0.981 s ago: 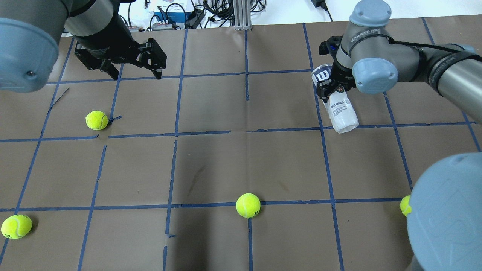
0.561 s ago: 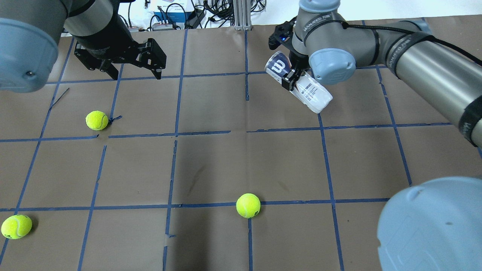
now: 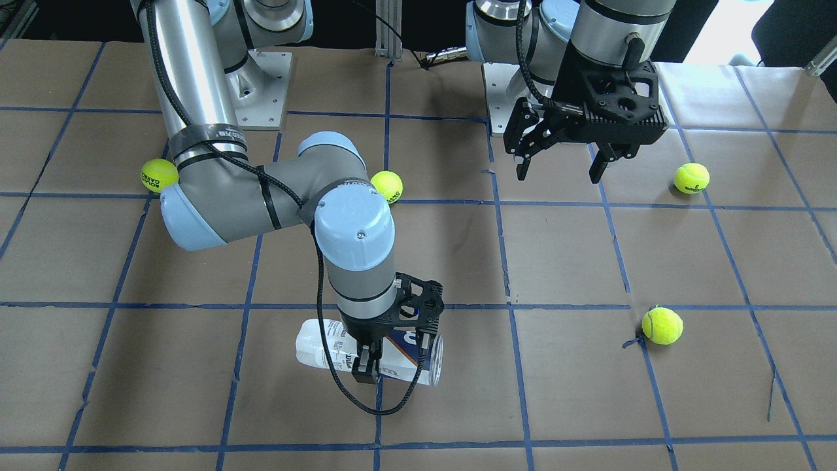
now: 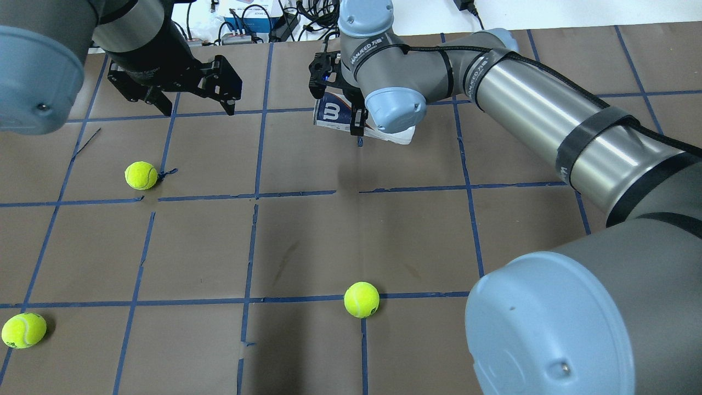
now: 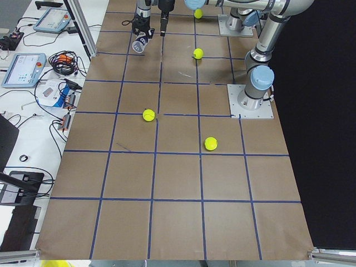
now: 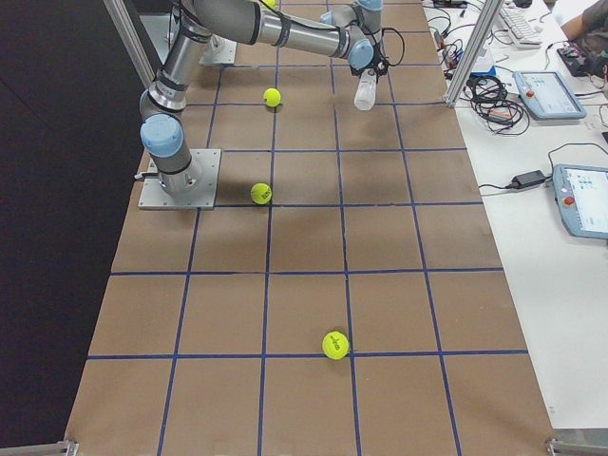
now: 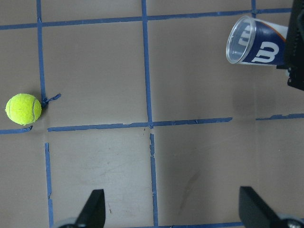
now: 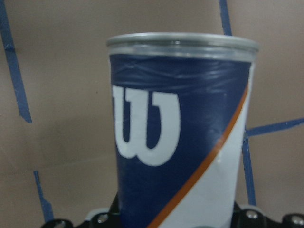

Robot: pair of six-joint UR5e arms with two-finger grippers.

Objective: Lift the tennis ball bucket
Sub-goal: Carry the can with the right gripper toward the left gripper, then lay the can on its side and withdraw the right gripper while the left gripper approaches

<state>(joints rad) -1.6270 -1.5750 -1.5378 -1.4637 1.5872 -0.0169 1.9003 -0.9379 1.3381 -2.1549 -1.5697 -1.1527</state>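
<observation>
The tennis ball bucket (image 4: pixel 334 112) is a clear can with a navy-and-white label and a white "W". My right gripper (image 4: pixel 354 118) is shut on its middle and holds it lying level above the table at the far centre. The bucket also shows in the front-facing view (image 3: pixel 324 347), in the left wrist view (image 7: pixel 256 45), and close up in the right wrist view (image 8: pixel 175 142). My left gripper (image 4: pixel 197 108) is open and empty at the far left, well apart from the bucket. It also shows in the front-facing view (image 3: pixel 559 175).
Yellow-green tennis balls lie on the brown, blue-taped table: one at the left (image 4: pixel 141 175), one at near centre (image 4: pixel 361 299), one at the near left corner (image 4: pixel 23 329). Cables and boxes (image 4: pixel 258 22) sit beyond the far edge. The arm bases (image 3: pixel 261 85) stand on the robot's side.
My right arm has swung the bucket leftward, from the far right to the far centre, turning it nearly level across the table. My left arm has not moved.
</observation>
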